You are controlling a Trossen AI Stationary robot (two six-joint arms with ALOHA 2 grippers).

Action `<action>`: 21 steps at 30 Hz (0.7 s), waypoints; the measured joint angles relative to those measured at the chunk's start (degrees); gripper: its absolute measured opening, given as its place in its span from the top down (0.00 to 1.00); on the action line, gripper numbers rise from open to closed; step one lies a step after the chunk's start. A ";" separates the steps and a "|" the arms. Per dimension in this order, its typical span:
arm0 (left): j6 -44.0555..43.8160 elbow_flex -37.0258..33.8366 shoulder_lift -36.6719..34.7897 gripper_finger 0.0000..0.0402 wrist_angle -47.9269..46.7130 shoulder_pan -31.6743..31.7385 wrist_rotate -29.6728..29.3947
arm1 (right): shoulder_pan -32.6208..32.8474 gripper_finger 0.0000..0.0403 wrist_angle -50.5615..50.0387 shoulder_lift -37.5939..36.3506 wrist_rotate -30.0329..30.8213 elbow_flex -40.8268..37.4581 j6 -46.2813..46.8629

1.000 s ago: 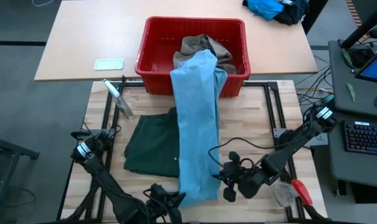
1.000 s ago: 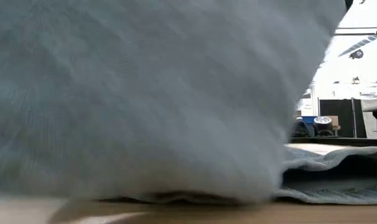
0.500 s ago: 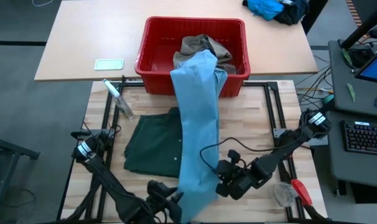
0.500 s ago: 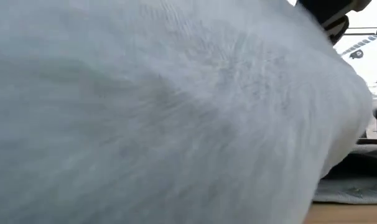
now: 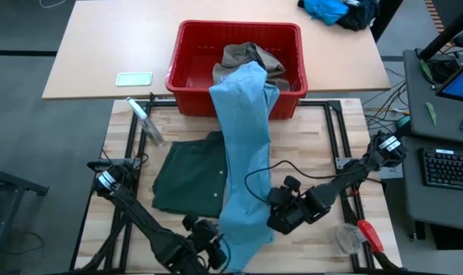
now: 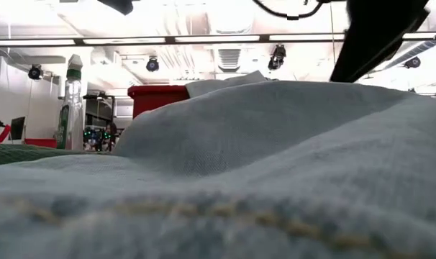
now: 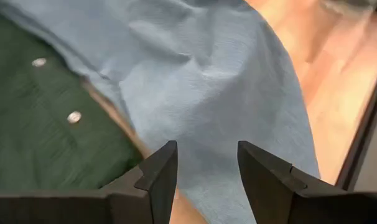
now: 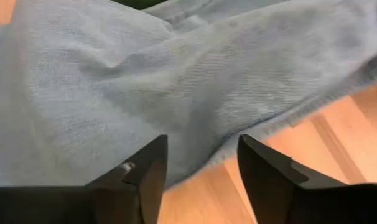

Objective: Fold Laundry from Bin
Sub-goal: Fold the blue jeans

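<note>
The red bin (image 5: 187, 72) stands at the table's far middle, with the khaki piece (image 5: 243, 55) inside. The light blue trousers (image 5: 243, 153) hang over the bin's near rim and run down the table to its near edge. In the low view they fill the foreground (image 6: 275, 165). The dark green shorts (image 5: 187, 179) lie flat to their left. My left gripper (image 7: 204, 168) is open over the trousers' near end, beside the shorts (image 7: 33, 112). My right gripper (image 8: 198, 165) is open over the trousers' right edge (image 8: 288, 118). My left gripper stands open over the trousers' near end (image 7: 207, 106), coming from the table's left; I cannot tell whether it touches the cloth. My right gripper stands open across the trousers' right edge (image 8: 195, 118), coming from the table's right; I cannot tell whether it touches.
A clear bottle (image 5: 146, 121) lies at the table's far left and shows upright in the low view (image 6: 73, 101). A red-handled tool (image 5: 369, 235) lies at the near right. A pale card (image 5: 134, 78) and a bright blue cloth heap (image 5: 331, 9) lie on the far table.
My right gripper has gone a little toward the table's far side, onto the trousers' right edge. The trousers' near end, which stood high in front of the low camera, has sunk down and now lies low on the table; its near part has shifted a little to the right.
</note>
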 joint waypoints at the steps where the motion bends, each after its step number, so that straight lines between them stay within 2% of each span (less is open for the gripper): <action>1: 2.97 0.00 -0.02 0.64 1.46 0.53 0.88 | 0.37 0.53 -1.10 -0.40 0.01 0.41 0.64; 5: 14.24 0.02 -0.04 0.69 4.69 3.07 4.15 | 1.42 0.49 -3.35 -2.30 0.84 1.02 1.92; 10: 25.69 0.02 -0.04 0.78 3.14 7.20 4.34 | 0.81 0.52 -3.63 -4.00 2.71 0.98 -1.22; 16: 35.16 -1.75 -1.19 0.92 0.48 13.93 0.29 | -5.31 0.69 -3.56 -4.33 6.67 0.82 -8.08; 18: 38.10 -5.24 -2.90 0.97 1.73 16.42 0.29 | -8.35 0.78 -3.52 -4.33 6.68 0.75 -10.21; 21: 41.06 -14.23 -8.56 0.99 6.29 19.21 1.53 | -13.24 0.90 -3.52 -4.33 6.48 0.16 -14.88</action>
